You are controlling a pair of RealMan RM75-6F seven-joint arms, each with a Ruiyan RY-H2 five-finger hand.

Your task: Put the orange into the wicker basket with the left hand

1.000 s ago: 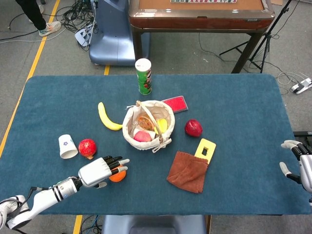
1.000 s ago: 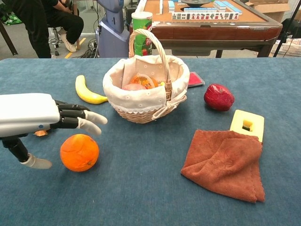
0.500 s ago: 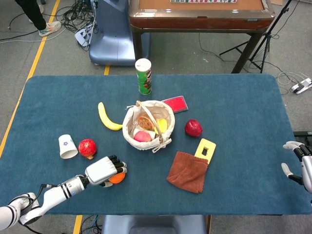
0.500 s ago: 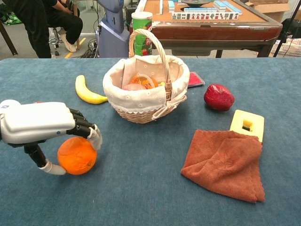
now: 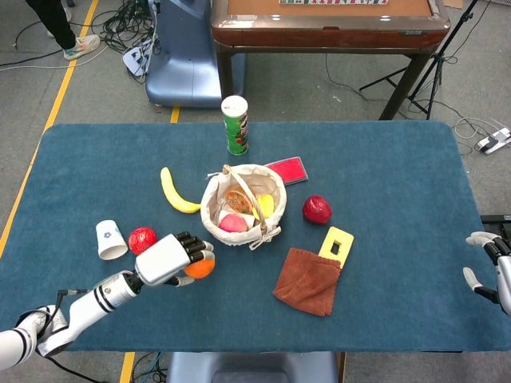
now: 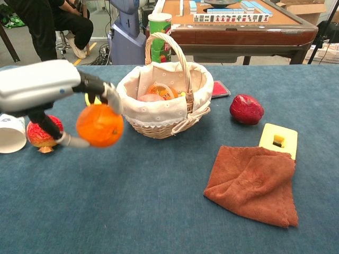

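My left hand [image 5: 169, 258] [image 6: 50, 90] grips the orange [image 5: 199, 267] [image 6: 99, 125] and holds it in the air above the blue table, left of and nearer to me than the wicker basket [image 5: 242, 205] [image 6: 164, 92]. The basket has a white cloth liner, an upright handle and several fruits inside. My right hand [image 5: 493, 266] hangs at the table's right edge with its fingers apart and nothing in it; the chest view does not show it.
Left of my left hand lie a red pomegranate [image 5: 142, 239] [image 6: 43, 133] and a tipped white paper cup [image 5: 110, 238] [image 6: 11, 132]. A banana [image 5: 177, 193], a green can [image 5: 235, 124], a red card [image 5: 288, 170], a red fruit [image 5: 316, 209] [image 6: 246, 109], a yellow block [image 5: 336, 245] and a brown cloth [image 5: 309, 280] [image 6: 255, 182] surround the basket.
My left hand closed around the orange on the table, then lifted it up and toward the basket. The right hand has barely moved.
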